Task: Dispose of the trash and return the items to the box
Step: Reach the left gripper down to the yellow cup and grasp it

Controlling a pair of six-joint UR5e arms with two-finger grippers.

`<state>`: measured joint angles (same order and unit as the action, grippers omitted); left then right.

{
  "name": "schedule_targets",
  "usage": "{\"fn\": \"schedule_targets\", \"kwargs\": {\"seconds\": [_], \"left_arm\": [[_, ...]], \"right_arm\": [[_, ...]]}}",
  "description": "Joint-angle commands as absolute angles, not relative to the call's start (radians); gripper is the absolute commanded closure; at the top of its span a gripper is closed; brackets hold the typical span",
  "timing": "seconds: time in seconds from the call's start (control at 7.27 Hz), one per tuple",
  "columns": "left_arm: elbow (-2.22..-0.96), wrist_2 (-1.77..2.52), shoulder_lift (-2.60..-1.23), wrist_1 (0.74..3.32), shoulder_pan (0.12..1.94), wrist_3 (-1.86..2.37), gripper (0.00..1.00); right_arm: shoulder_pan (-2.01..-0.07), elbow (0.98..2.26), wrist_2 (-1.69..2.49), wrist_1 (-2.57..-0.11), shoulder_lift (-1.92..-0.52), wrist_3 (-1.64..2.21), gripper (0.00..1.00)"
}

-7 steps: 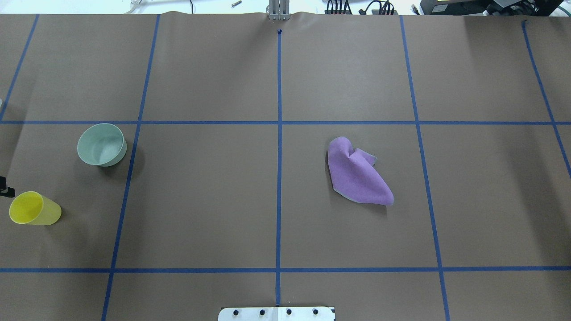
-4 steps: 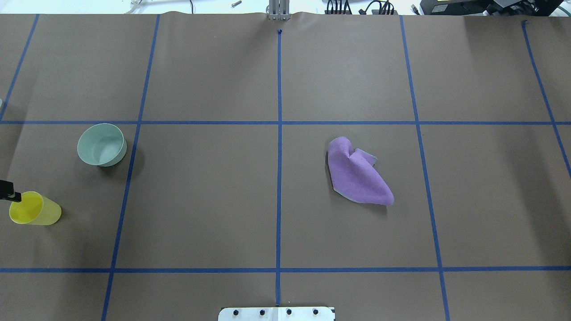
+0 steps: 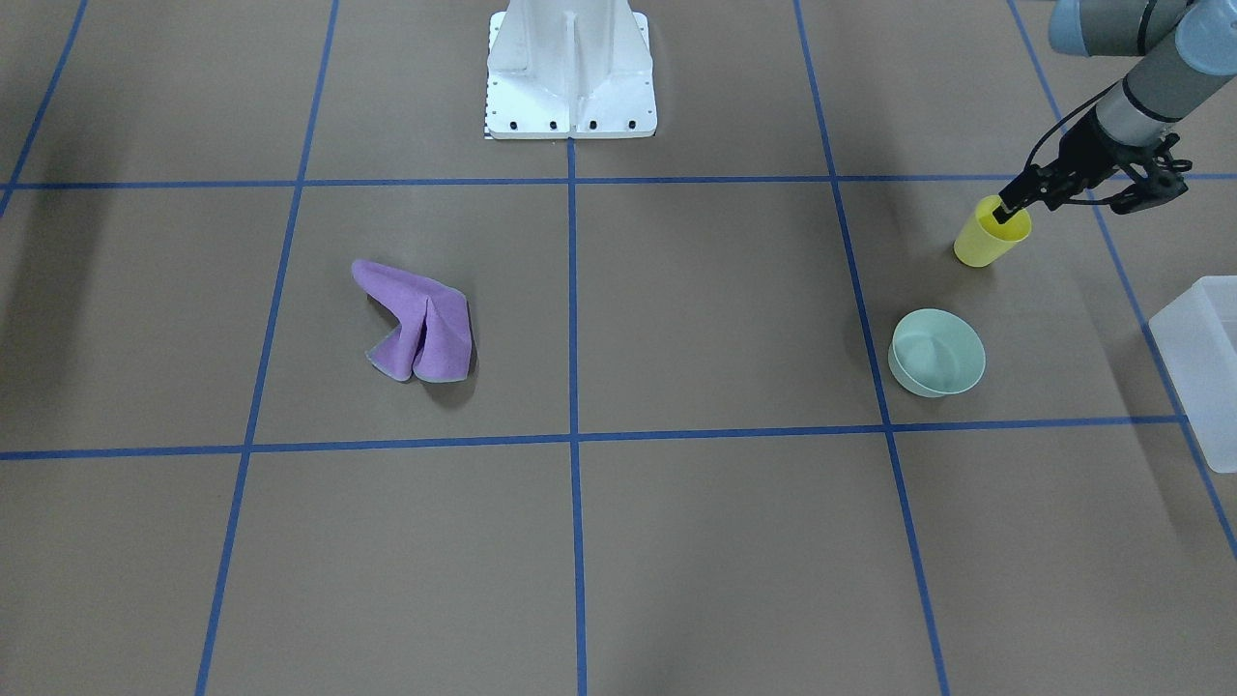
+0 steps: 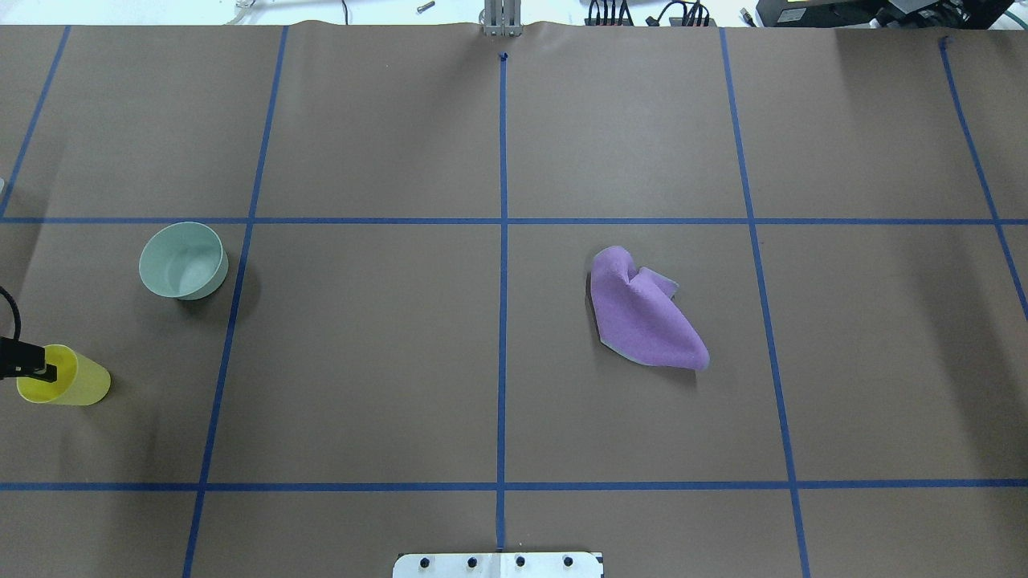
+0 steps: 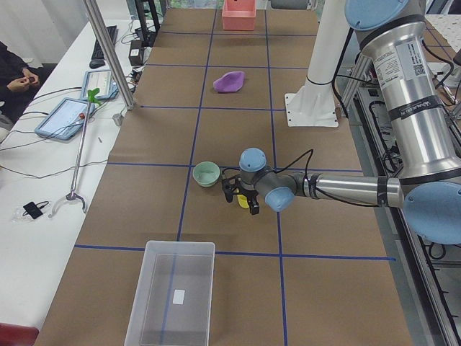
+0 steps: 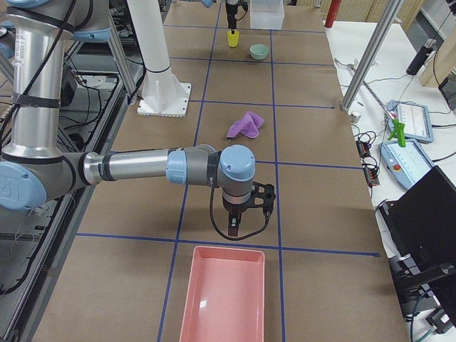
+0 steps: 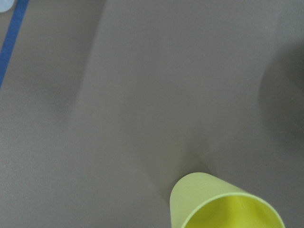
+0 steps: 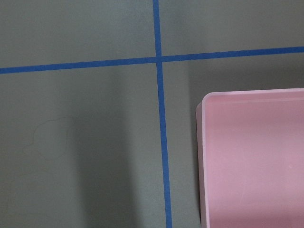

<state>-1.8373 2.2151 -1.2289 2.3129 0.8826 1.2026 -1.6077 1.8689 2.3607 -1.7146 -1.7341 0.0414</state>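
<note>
**Approach of the left gripper to the cup.** The small yellow plastic tumbler cup [image 3: 981,246] stands upright, mouth up, on the brown paper-covered table [image 3: 725,532]. Over the last second the left gripper [image 3: 1073,198] has come in and down from the cup's side away from the table's middle. One finger [image 3: 1008,206], earlier clear of the rim, now dips inside the cup's mouth, and the other remains outside. The jaws are spread with the cup's wall between them, and nothing is pinched yet. The cup has not shifted.

The shallow, round, pale mint-green plastic bowl [image 3: 935,353] sits near the cup, on the side away from the robot. The translucent frosted-white plastic rectangular box [image 3: 1203,367] lies further to the robot's left of the cup. A crumpled purple cloth [image 3: 420,324], probably the trash, lies well apart from the cup, toward the robot's right.

The right gripper [image 6: 235,228] hangs far from the cup, and its jaws are spread wide.

The approach appears nearly complete. Closing on the wall should secure the cup for carrying to the box, though a thin wall may flex or tip.
</note>
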Motion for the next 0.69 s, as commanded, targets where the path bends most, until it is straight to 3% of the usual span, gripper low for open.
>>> {"fn": "schedule_targets", "kwargs": {"seconds": [0.0, 0.14, 0.28, 0.41, 0.55], "left_arm": [[-1.809, 2.215, -1.252, 2.315, 0.876, 1.203, 0.28], [-1.802, 2.215, -1.261, 2.315, 0.876, 1.203, 0.54], [-1.801, 2.212, -1.261, 2.316, 0.876, 1.201, 0.88], [-1.802, 2.207, -1.261, 2.316, 0.876, 1.203, 1.00], [-1.805, 2.207, -1.259, 2.316, 0.877, 1.204, 1.00]], "right_arm": [[-1.606, 1.867, 2.361, -1.712, -1.735, 0.041, 0.00], [-1.605, 1.867, 2.361, -1.712, -1.733, 0.041, 0.00], [-1.605, 1.867, 2.361, -1.710, -1.733, 0.041, 0.00], [-1.605, 1.867, 2.361, -1.710, -1.733, 0.041, 0.00], [-1.605, 1.867, 2.361, -1.710, -1.733, 0.041, 0.00]]}}
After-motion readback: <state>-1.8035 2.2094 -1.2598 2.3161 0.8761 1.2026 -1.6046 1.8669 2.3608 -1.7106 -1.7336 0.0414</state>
